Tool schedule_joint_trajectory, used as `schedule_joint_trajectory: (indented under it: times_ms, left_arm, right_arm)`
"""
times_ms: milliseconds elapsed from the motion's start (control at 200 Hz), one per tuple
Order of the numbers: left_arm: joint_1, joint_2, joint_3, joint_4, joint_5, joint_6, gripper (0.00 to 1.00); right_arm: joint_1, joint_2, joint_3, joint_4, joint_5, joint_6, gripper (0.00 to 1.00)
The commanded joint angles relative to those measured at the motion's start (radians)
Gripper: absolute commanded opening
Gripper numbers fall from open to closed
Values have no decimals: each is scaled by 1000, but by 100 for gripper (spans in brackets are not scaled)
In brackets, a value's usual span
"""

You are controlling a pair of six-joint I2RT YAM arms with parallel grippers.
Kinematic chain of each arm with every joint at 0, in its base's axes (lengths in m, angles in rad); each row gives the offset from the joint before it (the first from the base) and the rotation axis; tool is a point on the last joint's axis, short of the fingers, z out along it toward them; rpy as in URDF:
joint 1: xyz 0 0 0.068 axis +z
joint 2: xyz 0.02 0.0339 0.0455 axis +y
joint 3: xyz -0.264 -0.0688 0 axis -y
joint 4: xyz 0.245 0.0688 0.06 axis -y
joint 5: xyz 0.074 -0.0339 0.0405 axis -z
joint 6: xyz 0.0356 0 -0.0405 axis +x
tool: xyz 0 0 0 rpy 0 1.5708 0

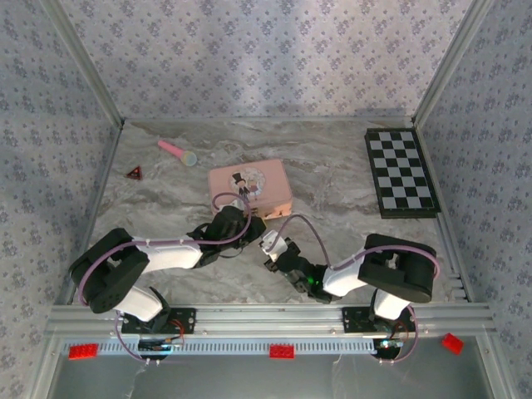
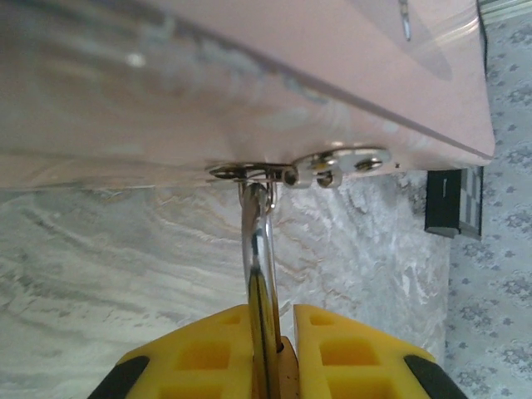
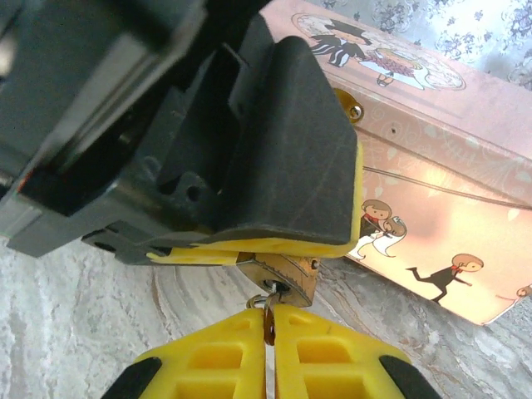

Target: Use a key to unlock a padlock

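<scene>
The left gripper [image 2: 270,341] clamps 2 yellow moulded fingers [image 2: 332,353] on the small brass padlock [image 3: 281,274], whose thin silvery shackle [image 2: 256,241] hooks through the metal hasp [image 2: 332,162] of the glossy pink tin [image 3: 432,241]. The right gripper [image 3: 268,322] pinches the thin copper-coloured key [image 3: 266,309] at the padlock's base.

Both arms fold low, elbows out wide, forearms angled inward, wrists close together ahead of the bases. Left gripper [image 1: 248,221]: yellow pads [image 2: 208,353] clamped on the padlock [image 3: 283,274]. Right gripper [image 1: 264,239] sits just beside it, tilted up toward it, fingers [image 3: 216,366] nearly flush, pinching the key [image 3: 268,322].
</scene>
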Motion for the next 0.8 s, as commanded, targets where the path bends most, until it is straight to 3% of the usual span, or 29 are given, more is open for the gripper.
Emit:
schedule_joint_trajectory:
  times_ms: [0, 365, 495, 795]
  left_arm:
    - [-25, -4, 23, 66, 34, 19, 0]
    - [-29, -2, 26, 70, 37, 17, 0]
    - [-29, 1, 27, 72, 36, 15, 0]
    - [-29, 17, 38, 71, 39, 15, 0]
  right_arm:
    - [-22, -30, 0, 25, 14, 81, 10]
    - [-67, -57, -12, -6, -37, 196, 9]
    - [-75, -73, 18, -92, -63, 295, 9]
    - [-99, -64, 2, -69, -121, 422, 9]
